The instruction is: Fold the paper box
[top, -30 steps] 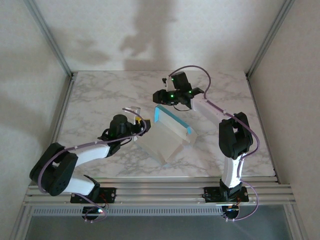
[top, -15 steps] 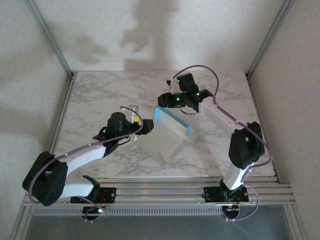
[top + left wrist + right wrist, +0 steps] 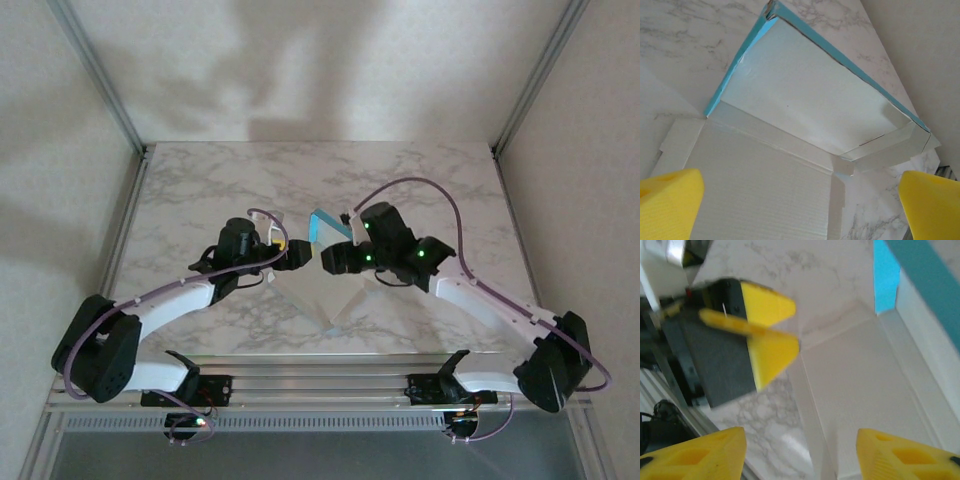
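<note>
Close to the near edge of the marble table, a pale corner of the paper box points toward the arm bases. The box lies half folded in the middle of the table (white inside, turquoise outside). Its flat white part rests on the marble, and a turquoise-faced wall rises along its far side. The left end effector hovers just beside the box's left edge, its yellow fingers spread wide, holding nothing. The right end effector hangs over the box, facing the left one, also spread and holding nothing. Behind them bare marble runs to the far edge, with more at both sides.
</note>
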Available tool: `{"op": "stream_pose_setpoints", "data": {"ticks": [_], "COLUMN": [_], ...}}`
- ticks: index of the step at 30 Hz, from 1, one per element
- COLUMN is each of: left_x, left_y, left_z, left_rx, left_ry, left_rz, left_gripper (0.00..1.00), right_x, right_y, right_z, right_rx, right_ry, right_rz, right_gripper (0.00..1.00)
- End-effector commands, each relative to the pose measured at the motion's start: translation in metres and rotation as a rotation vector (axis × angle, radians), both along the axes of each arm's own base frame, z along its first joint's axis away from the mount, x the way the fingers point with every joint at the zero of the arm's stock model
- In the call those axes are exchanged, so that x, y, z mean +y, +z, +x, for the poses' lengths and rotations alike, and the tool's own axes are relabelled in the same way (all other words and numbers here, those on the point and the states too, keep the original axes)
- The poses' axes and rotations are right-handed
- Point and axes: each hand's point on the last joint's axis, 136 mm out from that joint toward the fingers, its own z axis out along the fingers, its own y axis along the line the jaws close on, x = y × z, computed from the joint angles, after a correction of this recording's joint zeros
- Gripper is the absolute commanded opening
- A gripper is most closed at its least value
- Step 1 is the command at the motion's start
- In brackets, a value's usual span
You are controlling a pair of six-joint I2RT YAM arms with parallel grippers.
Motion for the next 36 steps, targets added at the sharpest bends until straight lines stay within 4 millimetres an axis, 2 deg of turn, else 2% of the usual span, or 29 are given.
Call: {"op": "stream_pose_setpoints", "data": {"ticks": [1,3,7,10,13,22,27,29,36], "left_x": [-0.006,-0.006,-0.013,-0.015,-0.014,-0.017,-0.012,-0.010,0.000], "left_y": [0.000,-0.007,-0.025,-0.039,-0.047,-0.063,-0.079,-0.079,-0.092], "left_z": [0.002,0.005,0.010,0.013,0.016,0.019,0.017,0.019,0.004], "left_rx": [0.035,0.052,0.134,0.174,0.177,0.216,0.263,0.261,0.326], "left_ry": [-0.007,0.008,-0.001,0.005,0.008,0.005,0.051,0.077,0.158], "left_rz": [-0.068,-0.068,-0.055,-0.017,0.005,0.019,0.017,-0.005,-0.070], "left_gripper": [0.99,0.99,0.99,0.99,0.99,0.99,0.99,0.99,0.99], "right_x": [-0.006,-0.009,-0.014,-0.010,-0.012,0.007,0.005,0.000,-0.006], "right_y": [-0.027,-0.042,-0.071,-0.091,-0.106,-0.133,-0.144,-0.151,-0.166], "right_z": [-0.020,-0.030,-0.043,-0.048,-0.044,-0.031,-0.026,-0.025,-0.018], "right_rx": [0.059,0.051,0.095,0.145,0.159,0.216,0.228,0.245,0.257], "right_ry": [-0.046,-0.059,-0.093,-0.104,-0.153,-0.214,-0.249,-0.275,-0.315], "right_rz": [-0.016,-0.063,-0.064,-0.033,-0.027,0.015,-0.033,-0.083,-0.176], "right_gripper": [0.67,0.68,0.83,0.93,0.99,0.99,0.99,0.99,0.99]}}
